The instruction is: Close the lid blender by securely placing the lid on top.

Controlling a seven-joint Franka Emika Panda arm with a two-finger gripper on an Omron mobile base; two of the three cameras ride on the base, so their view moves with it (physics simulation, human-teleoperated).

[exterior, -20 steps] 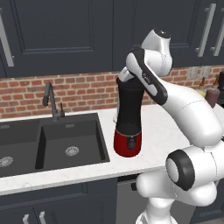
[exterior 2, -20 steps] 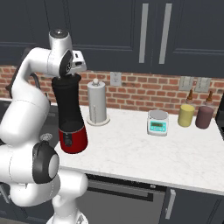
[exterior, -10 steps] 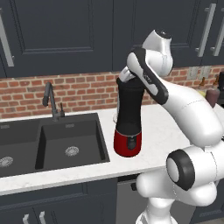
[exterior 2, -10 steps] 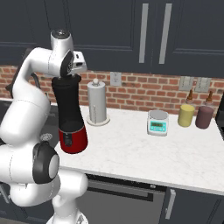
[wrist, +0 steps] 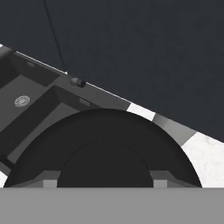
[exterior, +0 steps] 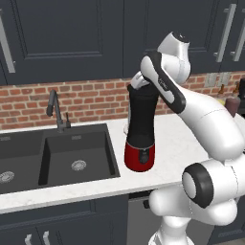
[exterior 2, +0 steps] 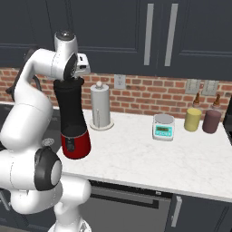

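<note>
The blender (exterior: 140, 139) stands on the counter beside the sink, a black jar on a glossy red base (exterior 2: 75, 145). My gripper (exterior: 141, 85) sits right at the top of the jar (exterior 2: 70, 104). From the hand camera the black round lid (wrist: 103, 127) lies flat just below the hand, over the jar's mouth. Its raised round centre (wrist: 104, 164) is between my two fingertips (wrist: 50, 180), which stand far apart on either side. The gripper (wrist: 105, 181) is open. Whether the tips touch the centre part cannot be made out.
A dark double sink (exterior: 72, 158) with a black faucet (exterior: 56, 110) lies left of the blender. On its other side are a paper towel holder (exterior 2: 100, 106), a kitchen scale (exterior 2: 163, 127), a yellow bottle (exterior 2: 193, 118) and a maroon bottle (exterior 2: 211, 121). Dark cabinets hang overhead.
</note>
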